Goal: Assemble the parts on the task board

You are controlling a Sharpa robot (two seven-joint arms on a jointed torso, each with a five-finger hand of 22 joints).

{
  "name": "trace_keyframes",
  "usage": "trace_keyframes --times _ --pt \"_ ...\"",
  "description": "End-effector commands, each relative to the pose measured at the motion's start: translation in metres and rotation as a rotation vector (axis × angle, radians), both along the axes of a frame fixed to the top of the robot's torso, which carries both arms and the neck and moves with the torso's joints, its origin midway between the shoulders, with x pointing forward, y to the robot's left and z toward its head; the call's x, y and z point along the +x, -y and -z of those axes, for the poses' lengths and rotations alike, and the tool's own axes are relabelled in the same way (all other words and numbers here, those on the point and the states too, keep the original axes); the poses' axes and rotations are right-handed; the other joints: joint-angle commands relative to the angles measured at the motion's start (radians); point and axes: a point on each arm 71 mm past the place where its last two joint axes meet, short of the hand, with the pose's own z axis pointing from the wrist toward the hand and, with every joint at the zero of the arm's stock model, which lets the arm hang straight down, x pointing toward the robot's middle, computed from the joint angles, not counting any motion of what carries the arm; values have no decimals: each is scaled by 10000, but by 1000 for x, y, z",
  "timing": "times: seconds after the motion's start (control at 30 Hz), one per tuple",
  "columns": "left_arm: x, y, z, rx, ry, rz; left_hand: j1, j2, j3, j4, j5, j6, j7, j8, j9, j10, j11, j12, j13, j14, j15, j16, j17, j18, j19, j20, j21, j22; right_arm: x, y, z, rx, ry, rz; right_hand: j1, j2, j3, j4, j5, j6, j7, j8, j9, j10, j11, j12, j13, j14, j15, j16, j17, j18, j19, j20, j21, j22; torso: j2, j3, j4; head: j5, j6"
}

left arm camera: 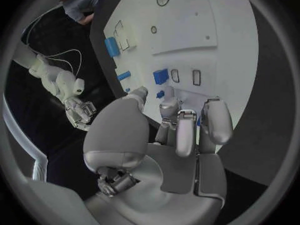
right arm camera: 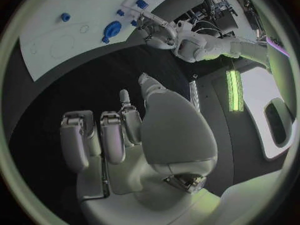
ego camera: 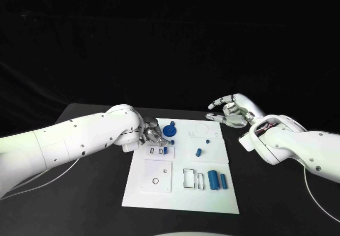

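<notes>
Task board, a white plate, lies mid worktop. Left robot hand hovers over the board's far-left part, fingers curled down near a small blue block beside two small slots; contact can't be told from the head view, and in the left wrist view its fingertips look bare, close together, nothing pinched, with a small blue piece just beyond them. Blue round knob part sits just beside this hand, toward board centre. Right robot hand hangs off the board's far-right corner, well apart from every part, fingers spread and lightly curled, empty. A short blue peg lies mid-board; two blue cylinders lie side by side near the board's near-right edge, long axes running near-to-far, next to an empty rectangular slot. Left hand is clearly nearer the small block and knob; judged next move is a left-hand pick there, parts lying just inward of its fingertips
</notes>
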Motion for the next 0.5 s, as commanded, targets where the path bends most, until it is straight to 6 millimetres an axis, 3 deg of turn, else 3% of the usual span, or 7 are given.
trace_keyframes --times 0.03,0.5 --pt "-1 3 0 561 -144 320 -115 18 -67 7 -53 -10 -77 69 29 58 -9 48 22 894 -93 71 2138 -106 49 -2 73 20 0 -1 1 -67 -153 -87 84 21 36 36 42 84 0 39 10 -30 -47 -10 714 772 -24 -51 1493 98 654 29 -26 2206 11 -7 -1 -12 -21" --pt "-2 12 1 693 -335 623 -248 72 -186 3 -72 -41 -100 167 207 83 -28 161 141 928 -105 138 2252 -126 75 -5 158 156 1 -2 1 -260 -27 -171 57 7 26 61 62 80 0 39 9 -35 -47 -17 708 770 -26 -54 1484 101 648 26 -36 2199 34 -19 -2 -25 -45"
